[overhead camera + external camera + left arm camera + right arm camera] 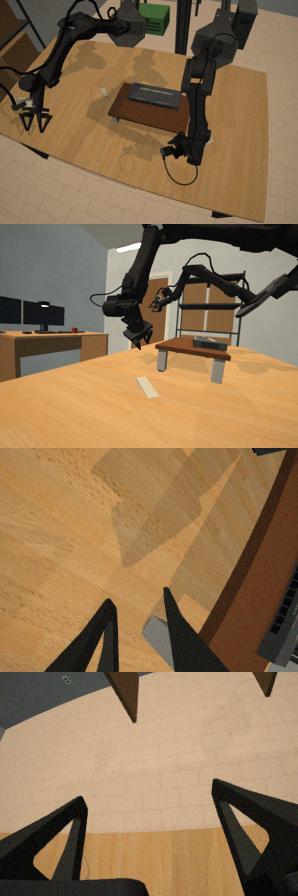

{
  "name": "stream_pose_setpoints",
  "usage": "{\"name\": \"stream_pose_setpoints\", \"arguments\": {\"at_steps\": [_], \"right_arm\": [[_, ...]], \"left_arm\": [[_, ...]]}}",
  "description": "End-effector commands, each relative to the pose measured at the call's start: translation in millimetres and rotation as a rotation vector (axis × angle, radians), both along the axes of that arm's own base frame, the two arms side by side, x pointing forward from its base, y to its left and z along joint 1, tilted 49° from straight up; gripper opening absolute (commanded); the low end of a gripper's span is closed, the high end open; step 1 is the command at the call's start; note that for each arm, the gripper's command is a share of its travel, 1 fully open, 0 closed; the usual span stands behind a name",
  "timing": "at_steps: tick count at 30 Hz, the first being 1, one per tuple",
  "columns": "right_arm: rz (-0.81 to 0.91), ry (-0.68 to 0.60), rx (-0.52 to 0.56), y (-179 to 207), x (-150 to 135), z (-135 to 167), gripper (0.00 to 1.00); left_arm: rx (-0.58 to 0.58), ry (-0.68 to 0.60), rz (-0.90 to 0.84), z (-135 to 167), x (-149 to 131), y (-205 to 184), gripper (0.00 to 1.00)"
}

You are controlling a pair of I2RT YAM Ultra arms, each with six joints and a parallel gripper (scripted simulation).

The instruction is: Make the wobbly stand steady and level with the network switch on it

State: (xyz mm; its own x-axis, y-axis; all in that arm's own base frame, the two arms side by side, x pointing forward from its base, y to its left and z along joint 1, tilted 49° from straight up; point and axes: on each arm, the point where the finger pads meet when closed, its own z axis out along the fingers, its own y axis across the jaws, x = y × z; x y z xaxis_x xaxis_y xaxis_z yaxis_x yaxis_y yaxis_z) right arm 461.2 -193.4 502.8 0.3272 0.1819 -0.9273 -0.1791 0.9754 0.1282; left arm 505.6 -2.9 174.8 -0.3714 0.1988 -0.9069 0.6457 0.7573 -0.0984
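Note:
The brown stand sits mid-table with the dark network switch on top; both also show in the exterior view, stand and switch. One pale wedge lies on the table beside the stand's far end. A second wedge lies by the left arm, seen close in the exterior view. My left gripper hovers low near the stand's front corner, fingers partly apart and empty, next to a grey leg. My right gripper is wide open and empty at the table's edge.
A green crate and a black box stand on the floor behind the table. A shelf rack and a desk with monitors are off the table. A cable loop hangs from the left wrist.

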Motion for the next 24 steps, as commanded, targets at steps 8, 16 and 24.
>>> {"name": "stream_pose_setpoints", "arguments": {"at_steps": [8, 16, 24], "right_arm": [[-0.154, 0.123, -0.009, 90, -18, -10, 1.00], [-0.184, 0.214, -0.038, 123, -34, -39, 1.00], [-0.225, 0.332, -0.125, 162, -68, -78, 1.00]], "left_arm": [[0.303, -0.097, 0.233, -16, -7, 74, 0.43], [0.423, -0.087, 0.327, -25, -17, 109, 0.43], [0.571, 0.019, 0.376, -79, -37, 130, 0.43]]}}
